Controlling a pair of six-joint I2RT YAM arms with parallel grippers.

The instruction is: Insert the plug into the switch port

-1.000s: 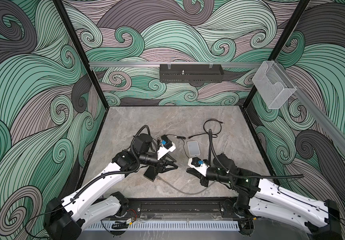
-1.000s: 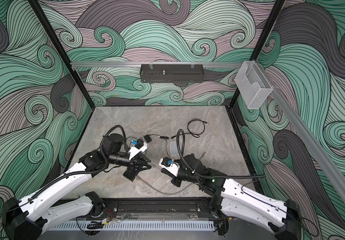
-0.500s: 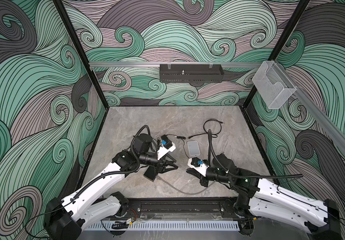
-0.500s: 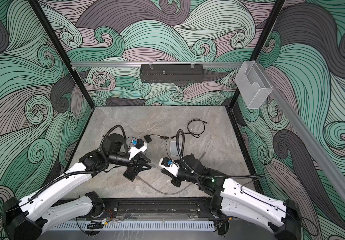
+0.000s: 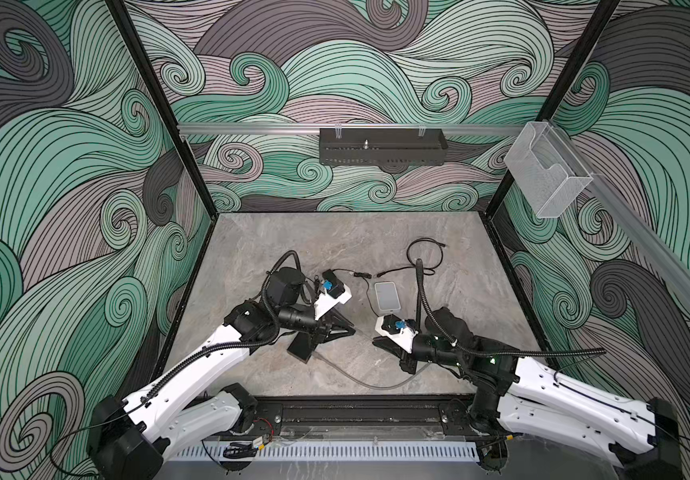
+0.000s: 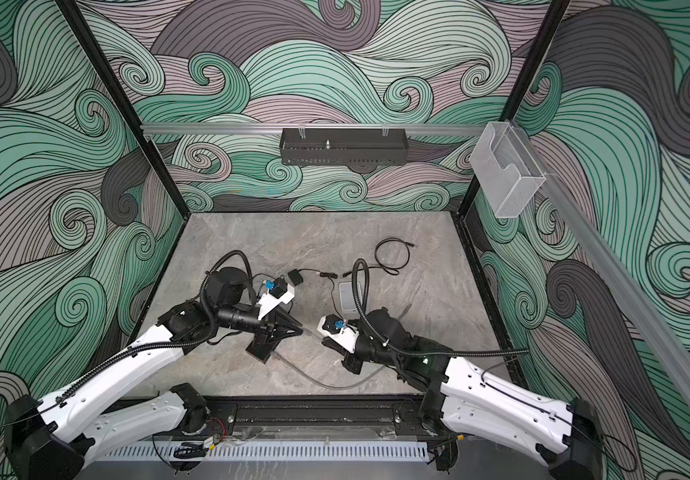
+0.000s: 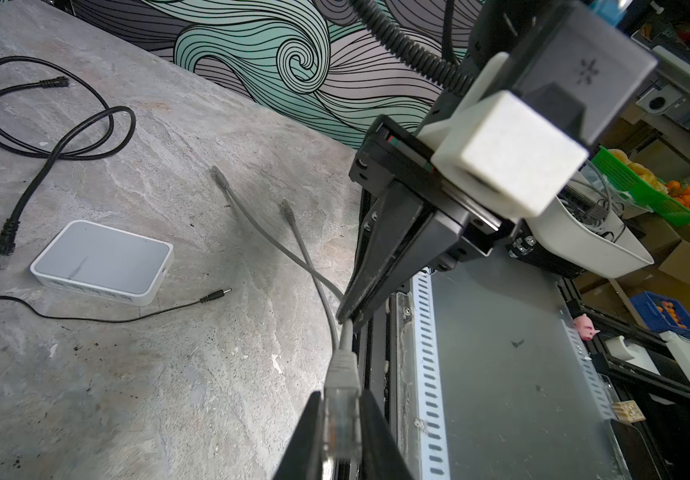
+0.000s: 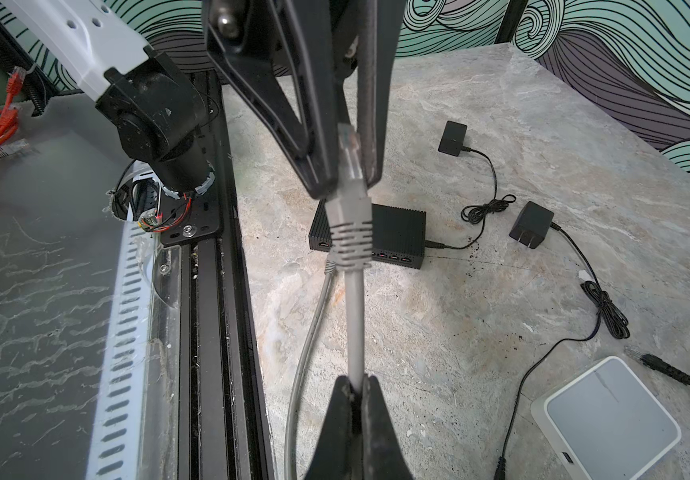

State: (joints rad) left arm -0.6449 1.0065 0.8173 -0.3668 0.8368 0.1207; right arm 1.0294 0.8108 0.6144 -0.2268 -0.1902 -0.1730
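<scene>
Walls printed with green and grey swirls enclose a grey, marble-look bench. The two arms reach in from its front edge and meet near the middle of that edge. The left gripper is closed on the plug, a clear connector with a grey boot. Both wrist views show its two black fingers pressed against the connector's sides. The right gripper is clamped on the grey cable just behind the boot, its fingertips pinched together around the cord. The plug therefore hangs in the air between the two claws, above the bench and clear of it. The switch, a ribbed black box, lies flat on the bench below the left gripper, near the front edge and left of the middle. Its row of ports is apart from the held plug. The cable sags in a loop along the front edge, and its other end rests against the switch's port face; whether that end is seated cannot be told. A white box lies near the bench's middle, and a looped black cable sits toward the back right corner. Two black power adapters lie between the switch and the white box.
</scene>
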